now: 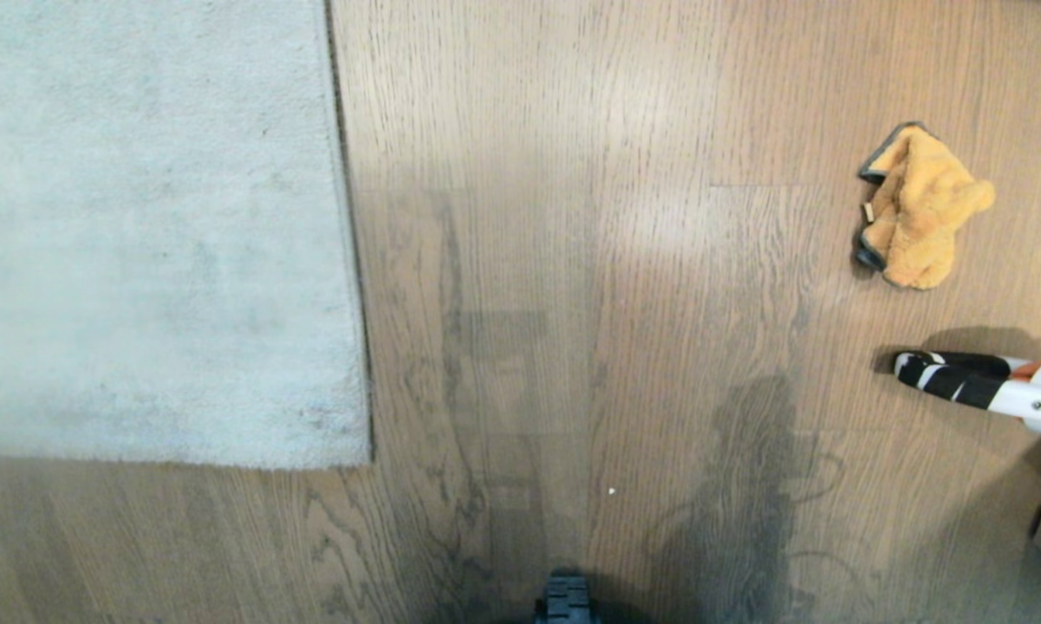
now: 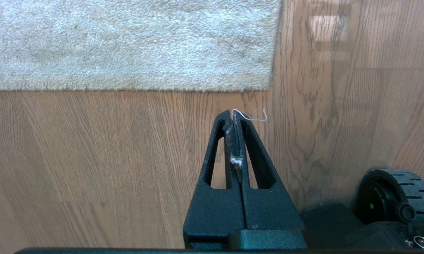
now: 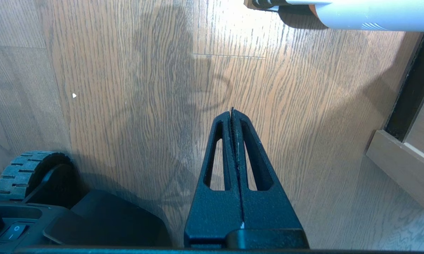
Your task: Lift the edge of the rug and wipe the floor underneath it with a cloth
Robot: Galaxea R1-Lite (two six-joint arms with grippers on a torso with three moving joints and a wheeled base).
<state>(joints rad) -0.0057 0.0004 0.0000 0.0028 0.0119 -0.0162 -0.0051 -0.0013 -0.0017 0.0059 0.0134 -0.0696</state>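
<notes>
The pale grey rug lies flat at the head view's left, its rug edge (image 1: 351, 260) running down to a square corner (image 1: 366, 459). The crumpled orange cloth (image 1: 919, 208) with a grey border sits on the brown wood floor (image 1: 572, 303) at the far right. Neither gripper appears in the head view. My left gripper (image 2: 233, 113) is shut and holds nothing, only lint and a thread cling to its fingers; it hangs over the floor just short of the rug edge (image 2: 254, 90). My right gripper (image 3: 232, 112) is shut over bare floor (image 3: 127, 88).
A black-and-white striped nozzle on a white body (image 1: 979, 386) lies on the floor at the right, below the cloth, also in the right wrist view as a white tube (image 3: 356, 14). A wooden furniture base (image 3: 402, 165) stands at the right. The robot's wheels (image 2: 402, 190) (image 3: 24, 169) show beside the grippers.
</notes>
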